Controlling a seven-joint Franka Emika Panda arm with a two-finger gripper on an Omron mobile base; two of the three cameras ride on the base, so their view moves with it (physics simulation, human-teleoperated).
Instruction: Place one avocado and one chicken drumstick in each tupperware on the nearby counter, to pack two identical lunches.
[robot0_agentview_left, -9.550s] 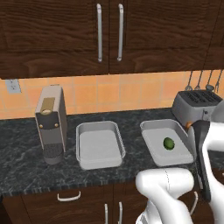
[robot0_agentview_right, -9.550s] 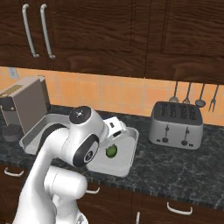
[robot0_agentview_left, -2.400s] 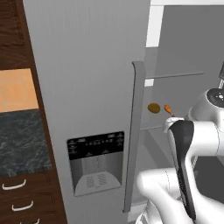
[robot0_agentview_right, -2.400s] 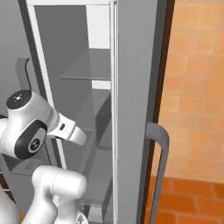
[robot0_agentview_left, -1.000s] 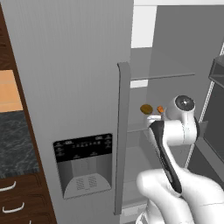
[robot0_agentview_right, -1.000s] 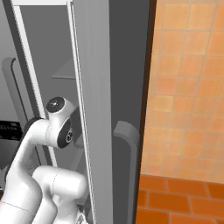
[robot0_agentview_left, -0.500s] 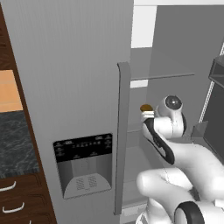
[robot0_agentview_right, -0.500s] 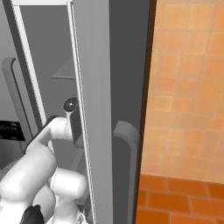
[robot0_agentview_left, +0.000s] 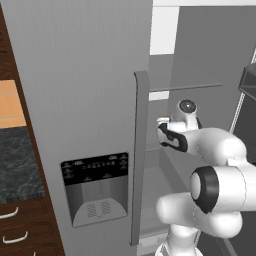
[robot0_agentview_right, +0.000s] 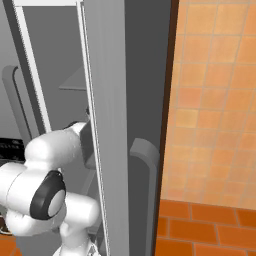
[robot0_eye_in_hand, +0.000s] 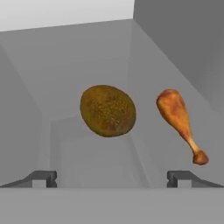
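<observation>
With my gripper spread wide and empty inside the fridge, the chicken drumstick lies ahead toward its right fingertip, a round brown item dead ahead, so I judge most packing still remains.

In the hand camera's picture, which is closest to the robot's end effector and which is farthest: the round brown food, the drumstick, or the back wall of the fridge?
1. Round brown food, ahead between the open end effector tips, and the drumstick, to its right: too close to call.
2. Back wall of the fridge, behind both, farthest.
</observation>
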